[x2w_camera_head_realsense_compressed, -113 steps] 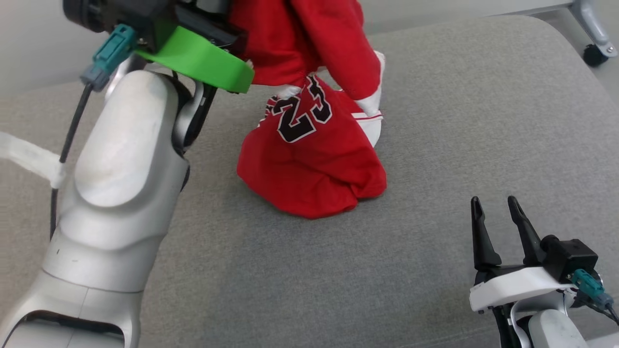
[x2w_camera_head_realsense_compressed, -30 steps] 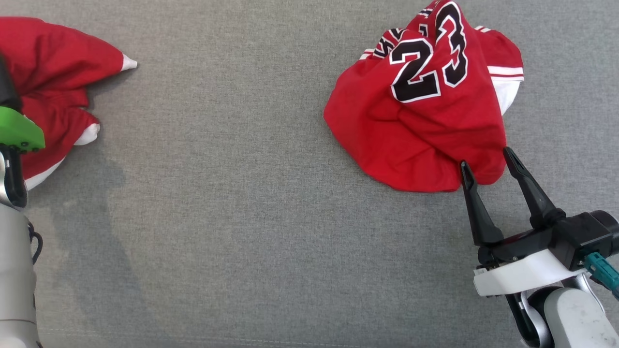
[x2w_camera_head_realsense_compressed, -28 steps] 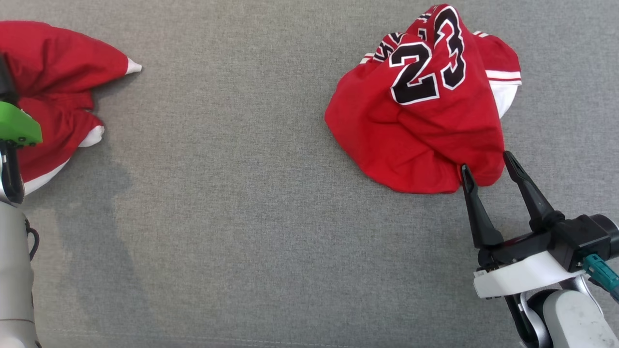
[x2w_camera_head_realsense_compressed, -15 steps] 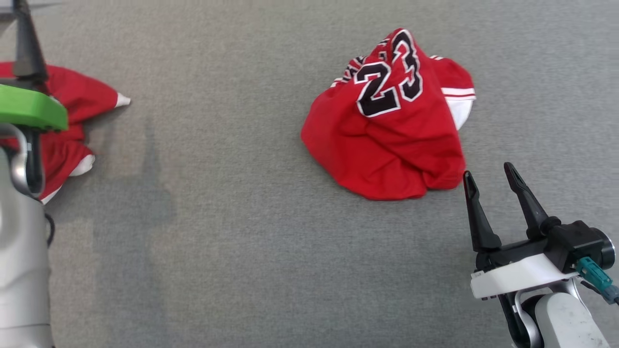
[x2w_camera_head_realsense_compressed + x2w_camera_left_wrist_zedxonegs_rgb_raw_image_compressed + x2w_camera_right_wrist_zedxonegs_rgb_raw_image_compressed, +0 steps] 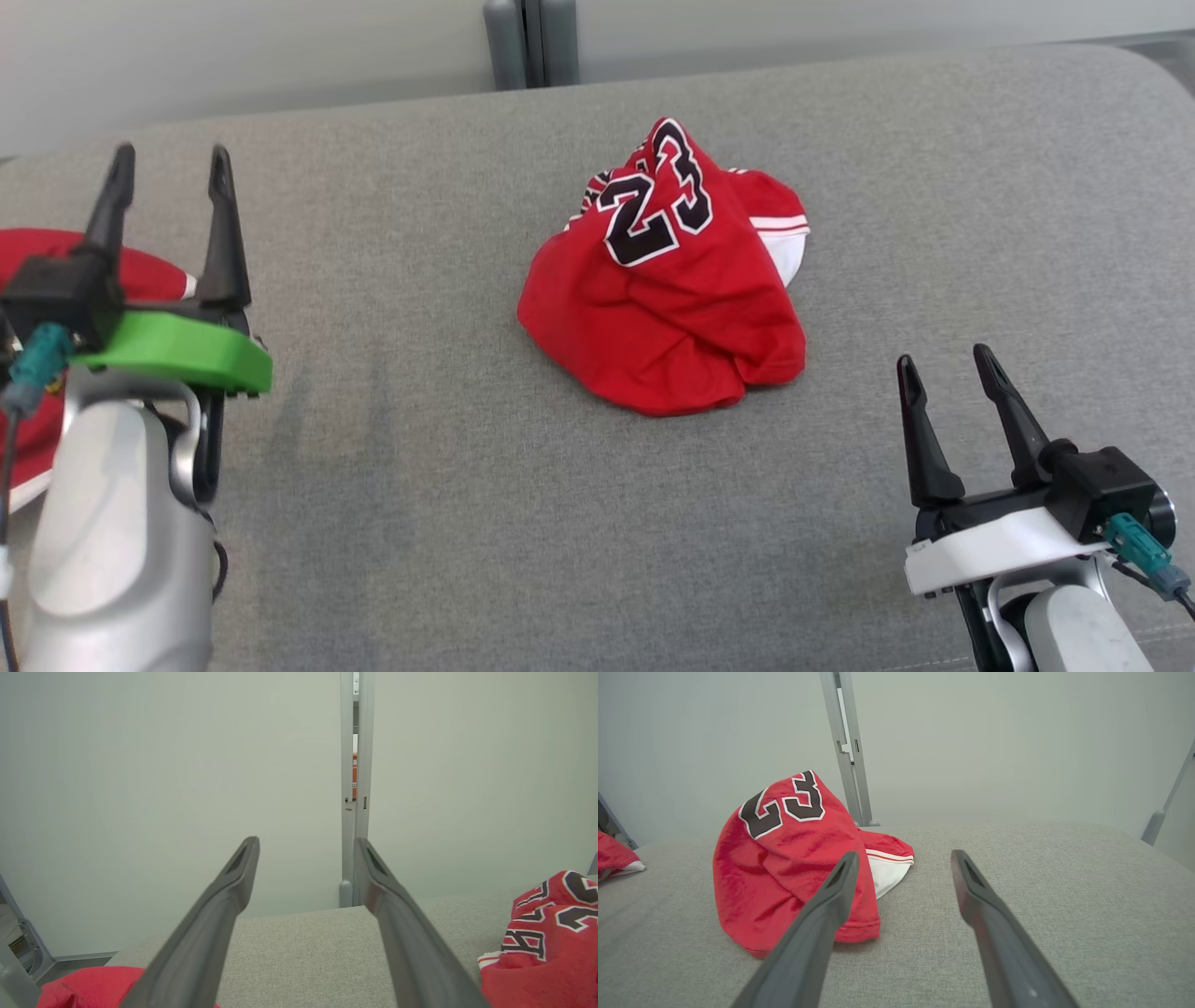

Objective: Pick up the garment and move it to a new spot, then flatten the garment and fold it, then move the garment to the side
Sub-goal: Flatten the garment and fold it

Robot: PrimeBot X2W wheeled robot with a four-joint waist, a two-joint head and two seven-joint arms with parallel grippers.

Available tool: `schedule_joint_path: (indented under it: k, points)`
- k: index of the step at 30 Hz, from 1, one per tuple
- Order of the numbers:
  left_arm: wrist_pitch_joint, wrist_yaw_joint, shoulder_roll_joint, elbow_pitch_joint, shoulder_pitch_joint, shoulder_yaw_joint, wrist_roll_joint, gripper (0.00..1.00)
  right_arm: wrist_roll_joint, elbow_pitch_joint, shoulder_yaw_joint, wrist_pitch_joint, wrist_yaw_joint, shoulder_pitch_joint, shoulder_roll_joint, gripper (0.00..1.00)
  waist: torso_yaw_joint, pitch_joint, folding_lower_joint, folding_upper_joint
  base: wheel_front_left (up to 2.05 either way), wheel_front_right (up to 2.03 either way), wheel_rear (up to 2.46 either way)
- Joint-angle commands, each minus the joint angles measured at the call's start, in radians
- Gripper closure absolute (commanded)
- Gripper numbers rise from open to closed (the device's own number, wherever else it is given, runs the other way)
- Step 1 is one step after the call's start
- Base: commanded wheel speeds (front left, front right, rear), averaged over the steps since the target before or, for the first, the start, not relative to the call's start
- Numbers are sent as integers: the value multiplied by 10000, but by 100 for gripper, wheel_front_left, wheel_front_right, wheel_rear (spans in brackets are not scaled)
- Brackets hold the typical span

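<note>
A crumpled red jersey (image 5: 663,317) with a black "23" lies in a heap mid-surface; it also shows as the jersey (image 5: 784,872) and the jersey (image 5: 546,947). A second red garment (image 5: 140,273) with white trim lies at the far left, partly hidden behind my left gripper (image 5: 170,159), and shows again as the red garment (image 5: 84,989) and the red garment (image 5: 612,851). The left gripper (image 5: 306,842) is open and empty, raised above that garment. My right gripper (image 5: 945,359) is open and empty, right of and nearer than the jersey. The right gripper (image 5: 904,855) is clear of the cloth.
Everything lies on a wide grey fabric cushion (image 5: 467,523) with a rounded far edge. Behind it are a pale wall and a grey metal post (image 5: 529,42). A slanted metal leg (image 5: 1167,802) stands past the cushion's right end.
The head camera has tilted up, bringing the far edge and wall into view. My left gripper has lifted off the left red garment, open. The right gripper now stands farther from the jersey's hem.
</note>
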Motion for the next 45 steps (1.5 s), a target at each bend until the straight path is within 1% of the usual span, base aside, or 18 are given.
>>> schedule_joint_path:
  k: [1, 9, 19, 29, 36, 45]
  points:
    - [-3, -15, -52, -97, 440, 57, 28, 0, -2, 51, -29, -46, 1, 171, 49, 0, -150, -397, 0, 0, 0, 0, 0]
    - [-3, 7, -451, -775, 2099, 299, 255, 0, 16, 114, -135, -47, 1, 370, 153, 0, 47, -871, 0, 0, 0, 0, 0]
    - [-5, 4, -807, -1465, 3774, 625, 369, 0, 64, 250, -209, -43, 1, 599, 89, 0, 389, -1268, 0, 0, 0, 0, 0]
    - [-5, -5, -1083, -1666, 4466, 525, 430, 0, 136, 438, -161, -42, 1, 778, 66, 0, 569, -1677, 0, 0, 0, 0, 0]
    - [-5, -13, -1218, -2016, 5050, 428, 283, 0, 221, 479, -155, -43, 1, 867, 72, 0, 548, -1771, 0, 0, 0, 0, 0]
    - [-4, -15, -1332, -2362, 5403, 609, 259, 0, 231, 450, -231, -43, 1, 947, 70, 0, 653, -1758, 0, 0, 0, 0, 0]
